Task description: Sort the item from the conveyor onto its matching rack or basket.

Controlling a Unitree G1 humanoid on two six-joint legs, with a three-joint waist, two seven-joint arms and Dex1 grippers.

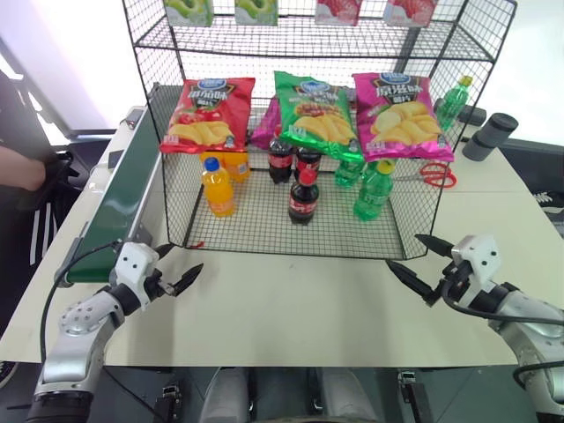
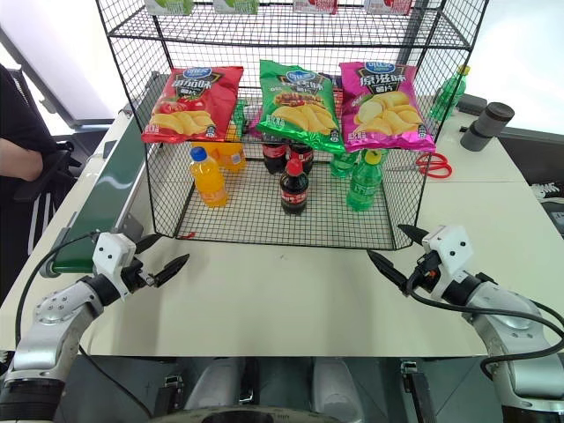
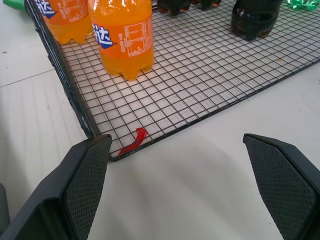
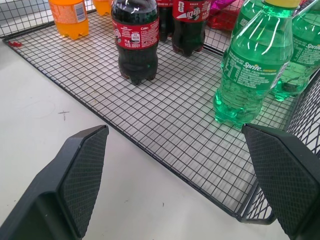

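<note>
Black mesh rack [image 1: 264, 216] on the bench [image 1: 291, 304] holds the cola bottle [image 1: 303, 197] upright on its floor tray. Both the left gripper [image 1: 174, 267] and right gripper [image 1: 411, 258] hover empty, fingers spread, before it.

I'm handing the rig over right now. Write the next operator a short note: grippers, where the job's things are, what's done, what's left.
Left gripper and right gripper: both open, empty, hovering over the white table in front of the rack.
Conveyor at the left: no item on the visible stretch of belt.
Front cola bottle stands upright on the rack's mesh floor, two more colas behind it, orange bottles left, green bottles right.
Done: a cola appears sorted.
Left: wait for the next item.
</note>
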